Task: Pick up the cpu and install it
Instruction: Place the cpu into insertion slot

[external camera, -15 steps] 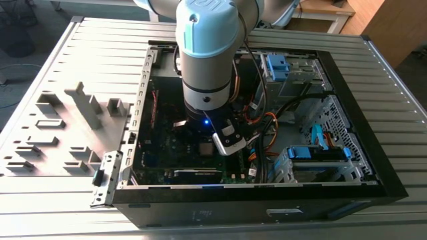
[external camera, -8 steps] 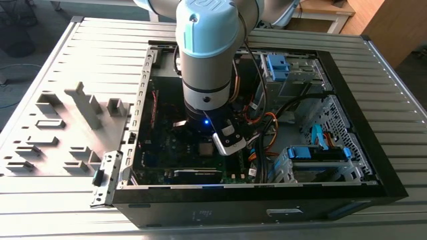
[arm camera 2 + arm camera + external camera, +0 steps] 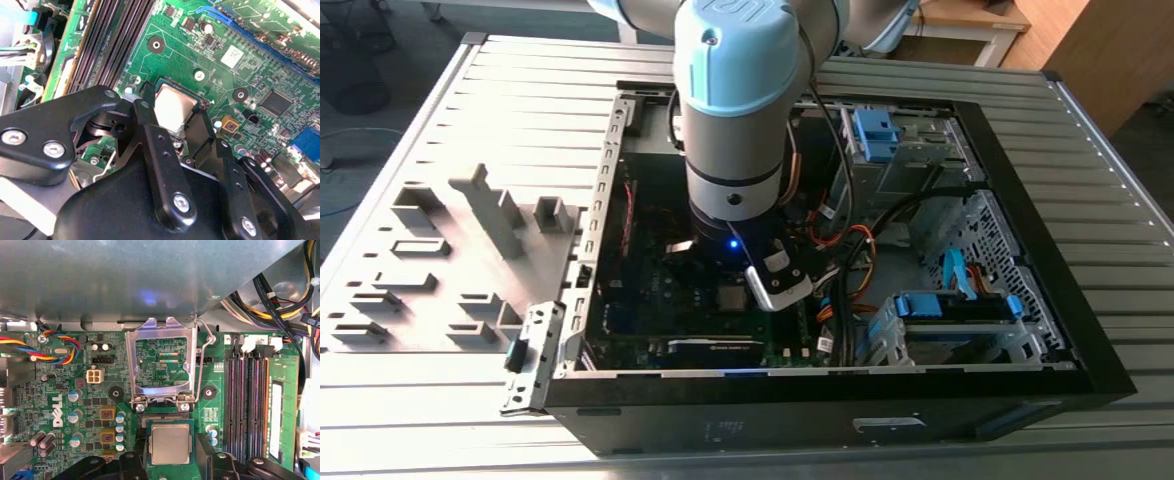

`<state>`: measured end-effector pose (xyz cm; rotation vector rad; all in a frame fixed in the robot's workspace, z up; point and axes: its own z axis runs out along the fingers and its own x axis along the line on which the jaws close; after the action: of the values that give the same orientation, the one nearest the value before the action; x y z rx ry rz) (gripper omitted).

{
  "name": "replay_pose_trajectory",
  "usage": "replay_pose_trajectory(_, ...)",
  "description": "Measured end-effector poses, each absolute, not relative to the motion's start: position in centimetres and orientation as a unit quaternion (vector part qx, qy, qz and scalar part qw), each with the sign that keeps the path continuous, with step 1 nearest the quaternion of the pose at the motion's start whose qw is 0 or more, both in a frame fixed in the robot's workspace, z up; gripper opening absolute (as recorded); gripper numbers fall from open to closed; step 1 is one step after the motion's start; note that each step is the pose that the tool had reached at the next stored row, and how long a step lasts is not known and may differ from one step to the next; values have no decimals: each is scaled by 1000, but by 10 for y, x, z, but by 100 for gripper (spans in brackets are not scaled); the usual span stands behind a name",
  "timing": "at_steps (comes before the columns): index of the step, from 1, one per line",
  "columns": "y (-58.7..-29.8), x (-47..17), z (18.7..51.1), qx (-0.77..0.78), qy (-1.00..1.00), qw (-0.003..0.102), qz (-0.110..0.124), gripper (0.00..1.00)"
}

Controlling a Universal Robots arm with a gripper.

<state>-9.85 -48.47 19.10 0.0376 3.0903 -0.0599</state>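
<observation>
1. You had the work standing on a wide table [image 3: 1121, 330] of grey ribbed metal slats, which ran across the exterior view from side to side.
2. Even, soft light lay over it. The slats gave back a pale sheen, and you had no hard shadows on them.
3. Past the table's far edge, at the exterior view's right, stood a piece of light brown wooden furniture [image 3: 1107, 50].
4. Just beside it you had a white desk frame [image 3: 967, 30] under a wooden top.
5. At the exterior view's left, grey floor [image 3: 414, 50] showed, with a dark object [image 3: 354, 75] on it, too cut off to name.
</observation>
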Motion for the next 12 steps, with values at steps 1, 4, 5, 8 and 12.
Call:
replay_pose_trajectory(1,-485,-98,191,12,999,24,-19,51)
replay_pose_trajectory(4,-485,-98,191,12,1000,21,-20,51)
replay_pose_trajectory(5,-485,-98,191,12,1000,20,-20,51)
replay_pose_trajectory(8,-485,-98,191,12,1000,20,-20,51)
replay_pose_trajectory(12,-485,-98,191,12,1000,15,-19,51)
